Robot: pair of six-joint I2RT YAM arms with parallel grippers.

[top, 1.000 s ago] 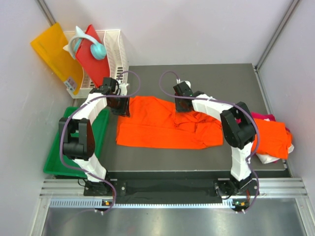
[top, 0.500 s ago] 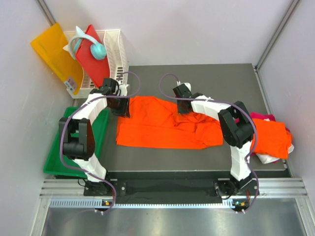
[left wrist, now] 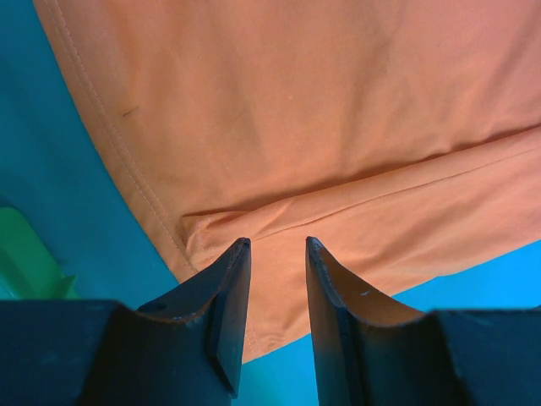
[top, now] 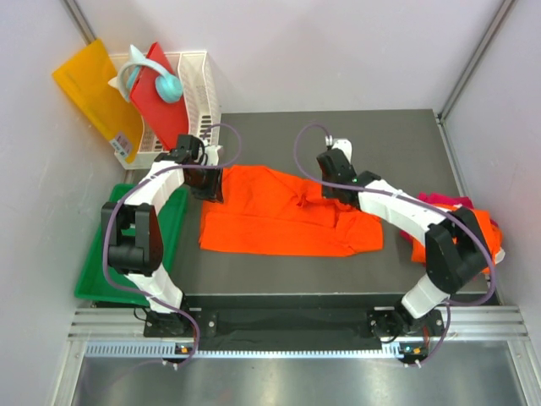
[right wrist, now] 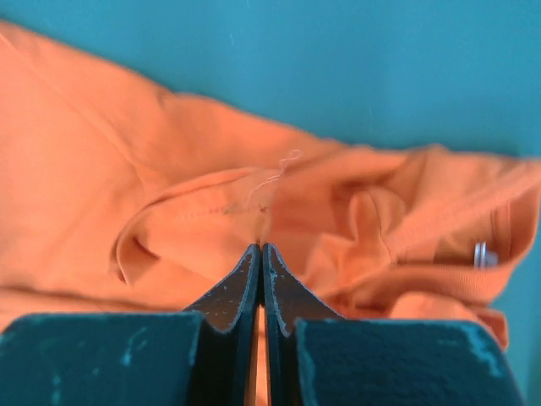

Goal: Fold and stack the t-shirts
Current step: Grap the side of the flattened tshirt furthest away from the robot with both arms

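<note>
A bright orange t-shirt [top: 270,222] lies spread across the dark table, bunched at its right end. My left gripper [top: 205,183] hovers over its upper left corner. In the left wrist view that gripper [left wrist: 278,245] is open, and the shirt's hemmed edge [left wrist: 338,110] lies flat beneath the gap. My right gripper [top: 332,188] is at the shirt's upper right. In the right wrist view it [right wrist: 260,248] is shut, and a raised fold of the orange cloth [right wrist: 211,211] runs up into its tips. Another orange t-shirt [top: 465,238] and a magenta one [top: 453,201] are piled at the table's right edge.
A white basket [top: 203,85] at the back left holds a red board [top: 161,106] and teal headphones [top: 166,85]. A yellow-orange sheet [top: 89,89] leans beside it. A green tray [top: 169,230] sits left of the table. White cloth [top: 456,272] pokes out under the right pile.
My right gripper closed on the shirt's fold and shifted right, and its elbow swung out to the right. The left arm has not moved.
</note>
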